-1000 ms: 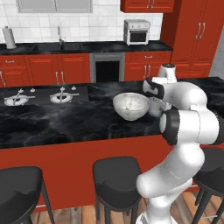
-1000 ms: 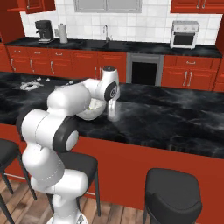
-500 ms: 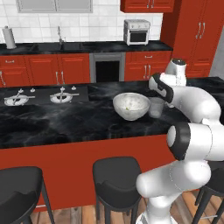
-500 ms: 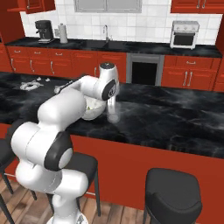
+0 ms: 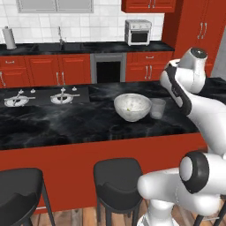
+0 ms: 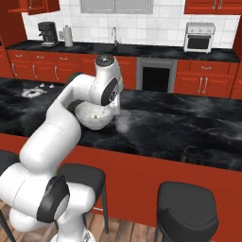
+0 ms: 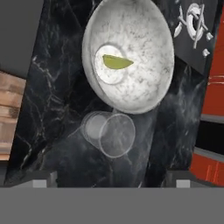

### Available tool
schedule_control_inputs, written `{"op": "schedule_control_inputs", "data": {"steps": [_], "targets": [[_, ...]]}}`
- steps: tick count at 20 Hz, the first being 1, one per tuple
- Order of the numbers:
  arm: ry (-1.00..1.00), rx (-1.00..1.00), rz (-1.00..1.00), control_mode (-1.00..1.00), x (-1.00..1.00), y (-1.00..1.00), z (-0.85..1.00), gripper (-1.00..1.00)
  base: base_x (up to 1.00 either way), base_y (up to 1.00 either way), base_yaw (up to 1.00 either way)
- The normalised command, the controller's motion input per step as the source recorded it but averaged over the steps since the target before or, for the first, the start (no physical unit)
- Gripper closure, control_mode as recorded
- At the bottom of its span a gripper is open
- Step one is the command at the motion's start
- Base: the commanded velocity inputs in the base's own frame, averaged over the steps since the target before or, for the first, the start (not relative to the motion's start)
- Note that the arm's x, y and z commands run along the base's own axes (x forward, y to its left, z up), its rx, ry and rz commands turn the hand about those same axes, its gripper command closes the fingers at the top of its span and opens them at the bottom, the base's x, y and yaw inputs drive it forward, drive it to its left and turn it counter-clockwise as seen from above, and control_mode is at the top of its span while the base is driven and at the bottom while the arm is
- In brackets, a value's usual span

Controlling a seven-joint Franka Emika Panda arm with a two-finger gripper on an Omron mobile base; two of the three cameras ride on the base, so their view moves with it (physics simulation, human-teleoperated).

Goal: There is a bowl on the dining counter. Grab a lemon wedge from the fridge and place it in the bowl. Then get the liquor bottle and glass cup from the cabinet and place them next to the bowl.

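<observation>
In the hand view the cup (image 7: 108, 133) stands on the counter (image 7: 52, 144) at center frame, just above and between the jaws, which are spread wide and empty. The bowl (image 7: 131, 52) touches it above, holding the wedge (image 7: 116, 62).

Glossy black with white veins is seen on the dining counter (image 7: 65, 87). The bowl (image 7: 144, 52) is speckled white-grey, the lemon wedge (image 7: 117, 62) yellow-green, the glass cup (image 7: 109, 132) clear greyish.

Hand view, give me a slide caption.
Lemon wedge in the bowl, glass cup standing beside it on the dining counter.
</observation>
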Motion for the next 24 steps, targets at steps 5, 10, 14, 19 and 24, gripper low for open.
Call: {"op": "schedule_control_inputs", "data": {"steps": [5,10,14,19,24], "targets": [[0.03,0.11,-0.27,-1.0,-0.37,0.26,0.8,-1.0,0.0,0.0,0.0],[0.17,0.25,-0.56,-1.0,-0.29,0.31,0.41,-1.0,0.0,0.0,0.0],[0.21,0.29,-0.64,-1.0,-0.29,0.29,0.25,-1.0,0.0,0.0,0.0],[0.21,0.32,-0.62,-1.0,-0.41,0.23,0.09,-1.0,0.0,0.0,0.0],[0.08,0.31,-0.6,-1.0,-0.67,0.19,0.0,-1.0,0.0,0.0,0.0]]}}
